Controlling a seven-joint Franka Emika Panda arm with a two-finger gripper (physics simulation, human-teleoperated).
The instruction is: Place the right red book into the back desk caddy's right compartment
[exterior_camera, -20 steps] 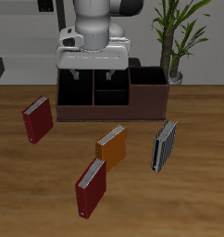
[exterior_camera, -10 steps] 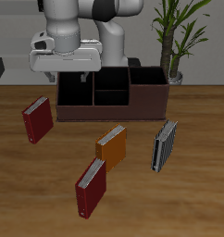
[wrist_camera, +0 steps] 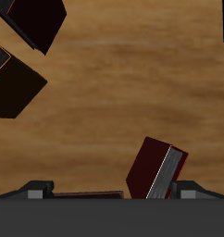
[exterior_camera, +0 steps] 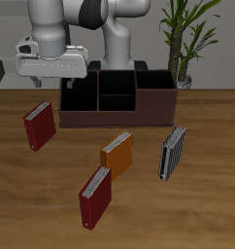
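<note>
Nearest the front edge of the wooden surface [exterior_camera: 207,209] stands a dark-red book [exterior_camera: 95,195], upright and a little turned. Just behind it is the orange book [exterior_camera: 117,154], also upright, and beside that, apart from it, a grey striped book [exterior_camera: 172,153].

Farther back, toward the side of the surface, stands the right red book [exterior_camera: 38,125]. It is upright on the surface, with the brighter spine facing forward, and nothing touches it. In the wrist view the same book [wrist_camera: 155,169] shows its white page edges and leans at an angle, close under the camera.

Behind these books is the back desk caddy [exterior_camera: 117,99], a dark-brown box with an open top and partitions inside. Its right compartment [exterior_camera: 81,92] is the end bay nearest to the right red book.

The gripper [exterior_camera: 53,78] hangs in the air above the place between the right red book and the end of the caddy. Its fingers are spread apart and hold nothing.

At the far back corner a potted plant [exterior_camera: 184,39] stands beside the caddy.
</note>
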